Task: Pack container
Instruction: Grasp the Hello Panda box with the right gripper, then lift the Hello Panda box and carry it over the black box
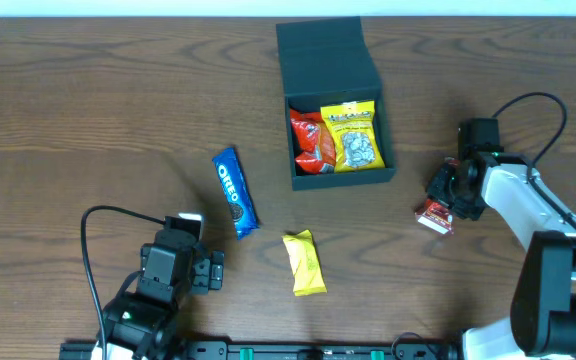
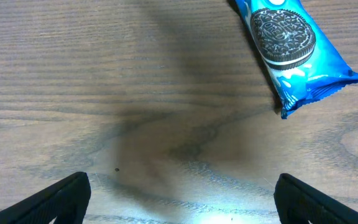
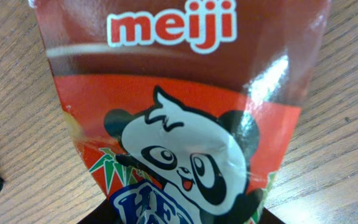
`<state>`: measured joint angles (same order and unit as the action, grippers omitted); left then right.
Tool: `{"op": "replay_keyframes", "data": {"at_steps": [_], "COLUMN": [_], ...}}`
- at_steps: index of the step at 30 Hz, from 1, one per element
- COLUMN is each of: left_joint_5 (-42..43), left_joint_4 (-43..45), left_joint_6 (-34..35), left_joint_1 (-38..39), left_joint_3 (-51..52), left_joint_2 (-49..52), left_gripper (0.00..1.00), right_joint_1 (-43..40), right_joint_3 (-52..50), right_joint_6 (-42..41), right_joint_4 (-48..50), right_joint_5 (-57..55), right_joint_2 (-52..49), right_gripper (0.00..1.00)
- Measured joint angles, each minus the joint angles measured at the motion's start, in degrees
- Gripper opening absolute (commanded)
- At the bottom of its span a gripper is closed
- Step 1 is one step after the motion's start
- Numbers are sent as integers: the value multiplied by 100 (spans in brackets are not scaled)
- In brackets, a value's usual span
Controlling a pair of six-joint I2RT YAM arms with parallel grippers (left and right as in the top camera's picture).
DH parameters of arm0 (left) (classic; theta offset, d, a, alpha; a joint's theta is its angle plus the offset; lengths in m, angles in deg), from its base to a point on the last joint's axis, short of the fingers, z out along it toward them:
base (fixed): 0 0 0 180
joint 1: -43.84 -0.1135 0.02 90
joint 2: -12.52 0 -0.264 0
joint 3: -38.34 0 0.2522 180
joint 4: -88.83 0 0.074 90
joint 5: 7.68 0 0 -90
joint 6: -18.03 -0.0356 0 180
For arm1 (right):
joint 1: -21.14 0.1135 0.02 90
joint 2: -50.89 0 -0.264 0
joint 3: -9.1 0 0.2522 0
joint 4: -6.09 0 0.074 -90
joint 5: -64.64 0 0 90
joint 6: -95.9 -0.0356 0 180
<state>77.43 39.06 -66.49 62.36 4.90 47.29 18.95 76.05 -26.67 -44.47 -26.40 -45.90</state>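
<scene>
Container (image 1: 344, 180): near far edge of table (image 1: 88, 120), lid open, red packet (image 1: 311, 140) and yellow packet (image 1: 355, 137) inside.
Left claw (image 2: 182, 199): released, near front edge, beside Oreo packet (image 2: 291, 50).
Right claw (image 1: 446, 200): around Meiji packet (image 3: 185, 112) toward right edge; grip unclear.

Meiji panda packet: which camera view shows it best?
The right wrist view: the Meiji panda packet fills the frame, logo and panda face legible. Overhead shows it only as a small red shape far right, print unreadable. The left wrist view misses it entirely, showing the Oreo pack instead.
</scene>
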Motion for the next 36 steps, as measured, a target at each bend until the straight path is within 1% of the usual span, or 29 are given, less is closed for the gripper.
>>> {"op": "replay_keyframes", "data": {"at_steps": [6,7,8,10,20,27,29,31,36], "left_joint_5": [2,2,2,2,2,2,2,0,0], "left_joint_4": [0,0,0,0,0,0,0,-2,0], "left_joint_6": [-2,-2,0,-2,0,-2,-2,-2,-2], "left_joint_1": [0,0,0,0,0,0,0,0,0], "left_joint_3": [0,0,0,0,0,0,0,0,2], "left_joint_2": [0,0,0,0,0,0,0,0,0], "left_gripper": [95,95,96,95,96,95,95,96,95], "right_joint_1": [0,0,0,0,0,4,24,59,387], "right_joint_3": [0,0,0,0,61,487,695,920,1604], "right_joint_6": [0,0,0,0,0,17,81,162,387], "right_joint_4": [0,0,-2,-2,-105,-870,-1023,-1211,-1932], "right_joint_5": [2,2,2,2,7,-116,-175,-210,-264], "right_joint_2": [7,9,9,11,11,37,131,264,599], "right_gripper": [25,25,21,18,17,17,20,20,17]}}
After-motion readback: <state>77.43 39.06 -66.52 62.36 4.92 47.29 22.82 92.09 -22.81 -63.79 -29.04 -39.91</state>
